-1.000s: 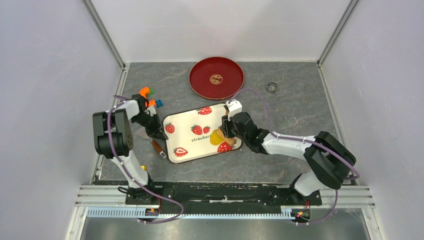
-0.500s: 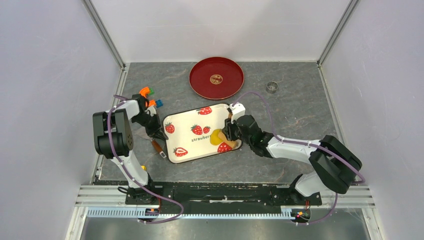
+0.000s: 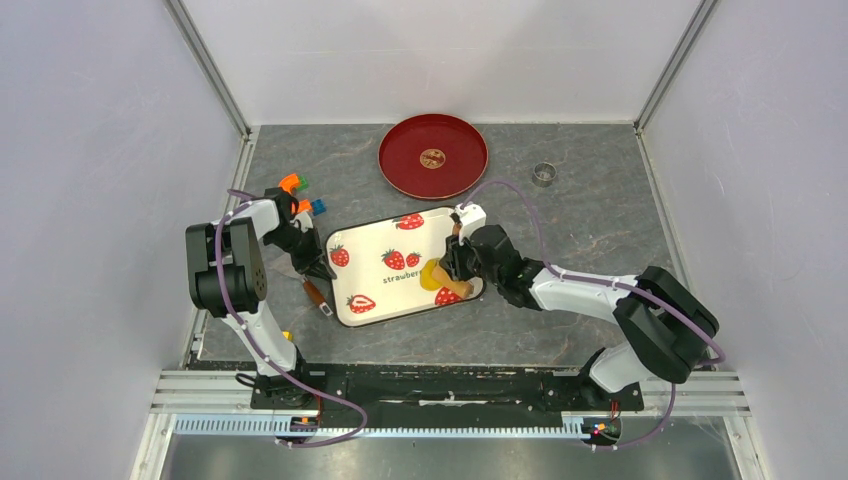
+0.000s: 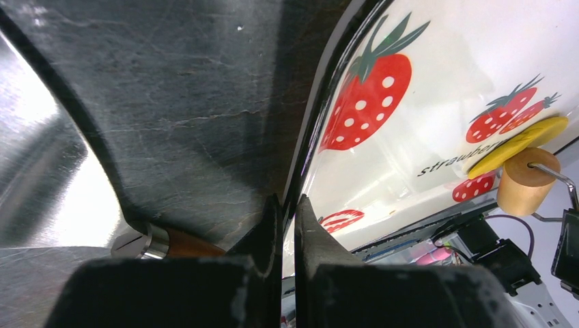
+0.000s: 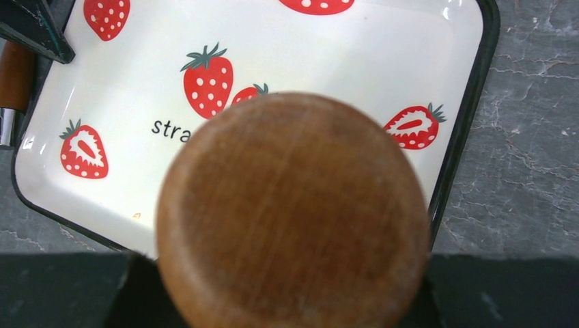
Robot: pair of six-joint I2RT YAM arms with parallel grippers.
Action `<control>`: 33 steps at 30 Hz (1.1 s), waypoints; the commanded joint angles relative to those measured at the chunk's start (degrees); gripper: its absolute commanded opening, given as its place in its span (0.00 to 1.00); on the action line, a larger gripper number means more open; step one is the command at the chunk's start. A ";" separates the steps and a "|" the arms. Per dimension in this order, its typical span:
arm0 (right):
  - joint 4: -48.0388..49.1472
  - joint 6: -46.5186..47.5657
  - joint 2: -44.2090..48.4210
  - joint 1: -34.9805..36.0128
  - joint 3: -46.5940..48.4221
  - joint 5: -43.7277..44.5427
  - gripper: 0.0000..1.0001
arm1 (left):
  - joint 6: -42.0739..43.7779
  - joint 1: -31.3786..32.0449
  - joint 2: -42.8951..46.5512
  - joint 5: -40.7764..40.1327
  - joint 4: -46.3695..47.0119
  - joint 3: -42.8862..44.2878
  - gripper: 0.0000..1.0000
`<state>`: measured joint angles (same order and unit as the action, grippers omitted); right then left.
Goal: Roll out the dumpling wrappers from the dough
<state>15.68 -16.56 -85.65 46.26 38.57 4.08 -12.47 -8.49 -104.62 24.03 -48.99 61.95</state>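
Observation:
A flat piece of yellow dough (image 3: 430, 279) lies on the strawberry tray (image 3: 375, 240) near its right edge, also seen as a thin disc of dough (image 4: 520, 141). A wooden rolling pin (image 3: 438, 270) rests on it, and my right gripper (image 3: 457, 260) is shut on the pin. The pin's end (image 5: 293, 212) fills the right wrist view and hides the dough there. My left gripper (image 4: 288, 205) is shut on the tray's left rim (image 4: 321, 130). A small round golden spot (image 3: 433, 157) sits mid red plate; I cannot tell whether it is a dumpling wrapper.
The red plate (image 3: 400, 170) stands at the back centre. A small steel ring (image 3: 543, 175) lies to its right. A wooden-handled tool (image 3: 316, 295) lies left of the tray, under my left gripper. Orange and blue pieces (image 3: 292, 183) sit behind the left arm.
The right gripper slid the pin a little to the right and then back left over the dough. The left gripper and the tray stayed where they were.

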 commanded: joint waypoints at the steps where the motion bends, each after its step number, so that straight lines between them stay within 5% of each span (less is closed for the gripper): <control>1: -21.17 -1.18 -4.01 0.99 -4.59 -7.73 0.00 | 1.04 0.63 -0.59 -4.60 2.50 0.53 0.02; 15: -21.92 -1.43 -6.13 -0.69 -11.25 -12.48 0.00 | 1.07 0.80 -1.73 -4.92 1.71 2.82 0.02; 23: -23.76 3.87 0.74 -2.42 1.06 -13.82 0.00 | 1.83 2.05 -0.79 -5.28 1.71 2.38 0.02; 33: -20.77 1.24 11.06 -20.20 7.97 -23.93 0.00 | -0.63 7.77 -0.66 -6.76 1.56 3.32 0.02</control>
<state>-4.60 -15.35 -79.57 32.84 43.03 -14.13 -12.34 -3.79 -105.27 21.15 -49.21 64.12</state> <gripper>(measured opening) 0.344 0.047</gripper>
